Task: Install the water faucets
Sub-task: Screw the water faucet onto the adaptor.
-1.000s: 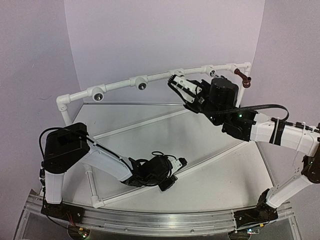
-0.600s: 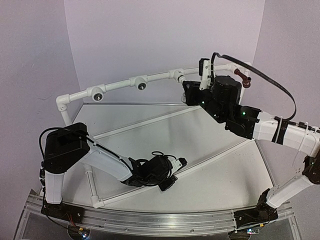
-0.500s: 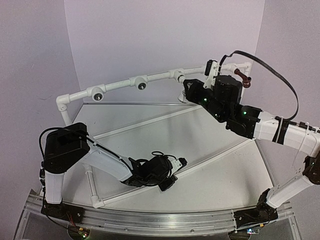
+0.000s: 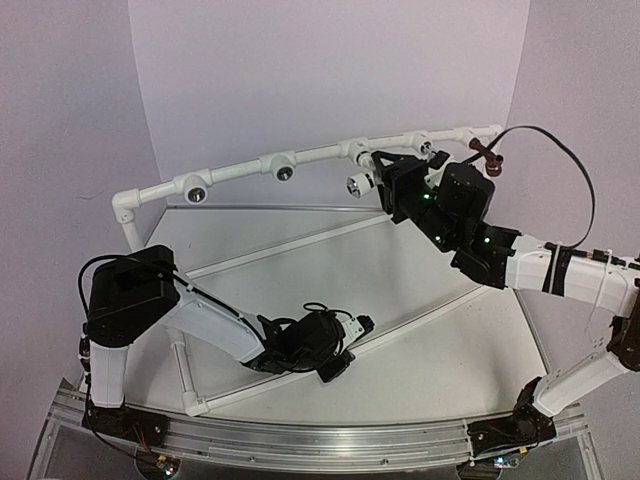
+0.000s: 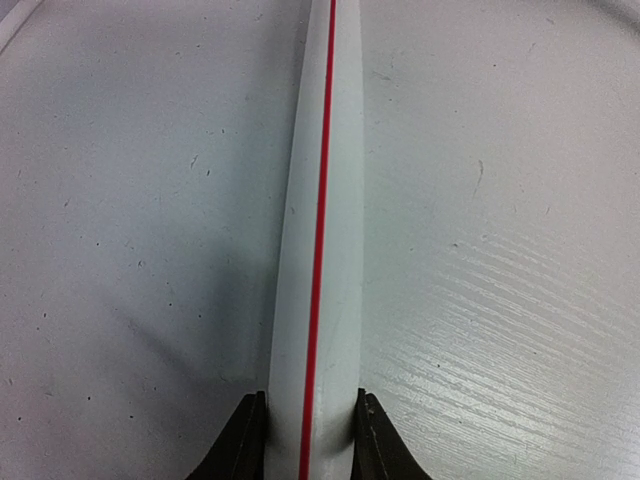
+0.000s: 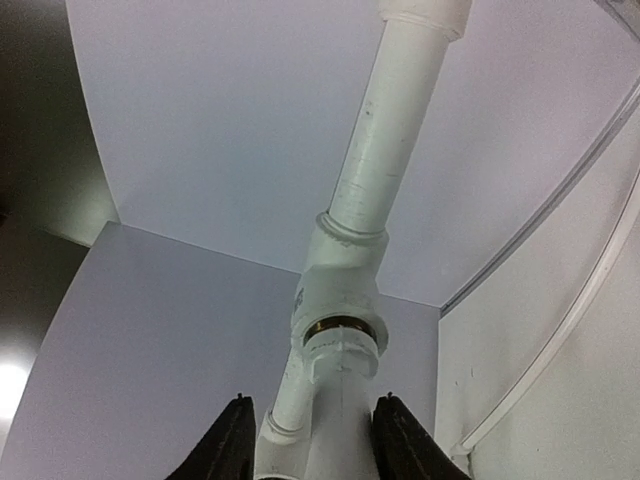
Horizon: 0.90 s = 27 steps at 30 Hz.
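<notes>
My right gripper is up at the back PVC pipe and is open around the white plastic faucet. In the right wrist view the faucet sits between my fingers, and its end meets the brass-ringed mouth of a tee socket. The dark red-brown faucet sits in the pipe at the far right. The silver faucet is not visible. My left gripper is low on the table, shut on a white frame pipe with a red line.
Two tee sockets with dark holes face forward on the left of the back pipe. A corner post stands at the left. Flat white rails cross the table. The right arm's cable loops above it.
My right wrist has turned and shifted along the back pipe, and the white faucet now points left beneath the middle tee. The cable swung right. The left arm has not moved.
</notes>
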{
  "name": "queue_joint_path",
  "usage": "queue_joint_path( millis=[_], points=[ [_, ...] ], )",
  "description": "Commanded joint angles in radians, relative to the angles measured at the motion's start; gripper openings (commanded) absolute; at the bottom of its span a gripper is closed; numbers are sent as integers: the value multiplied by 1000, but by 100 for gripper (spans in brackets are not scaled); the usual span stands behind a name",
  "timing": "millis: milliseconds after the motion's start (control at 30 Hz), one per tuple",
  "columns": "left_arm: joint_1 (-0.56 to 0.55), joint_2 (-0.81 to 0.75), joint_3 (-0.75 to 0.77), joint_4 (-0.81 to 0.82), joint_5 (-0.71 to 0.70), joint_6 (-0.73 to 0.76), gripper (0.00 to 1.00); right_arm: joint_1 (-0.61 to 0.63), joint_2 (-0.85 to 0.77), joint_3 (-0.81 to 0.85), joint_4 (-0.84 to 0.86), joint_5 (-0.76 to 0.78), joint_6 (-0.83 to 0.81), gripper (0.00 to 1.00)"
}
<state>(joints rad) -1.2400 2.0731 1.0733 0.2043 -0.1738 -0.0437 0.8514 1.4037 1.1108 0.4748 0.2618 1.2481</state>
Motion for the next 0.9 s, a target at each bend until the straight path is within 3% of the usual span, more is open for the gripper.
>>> queue_joint_path(
  millis=[0, 167, 300, 400, 567, 667, 867],
  points=[
    [10, 146, -96, -333, 24, -157, 0, -7, -67, 54, 196, -107, -165, 53],
    [10, 148, -92, -333, 25, -156, 0, -7, -128, 7, 147, -184, -271, 75],
    [10, 149, -90, -333, 26, -155, 0, -7, -189, -6, -32, -224, -333, 92],
    [10, 150, -89, -333, 26, -153, 0, -7, -245, -33, -149, -215, -385, 98],
    [11, 150, -89, -333, 27, -153, 0, -7, -331, -62, -336, -170, -522, 98],
    [10, 150, -87, -333, 26, -154, 0, -7, -364, -44, -459, -159, -754, 98],
    [10, 150, -84, -333, 28, -151, 0, -8, -346, 60, -666, -253, -1454, 95]
  ],
)
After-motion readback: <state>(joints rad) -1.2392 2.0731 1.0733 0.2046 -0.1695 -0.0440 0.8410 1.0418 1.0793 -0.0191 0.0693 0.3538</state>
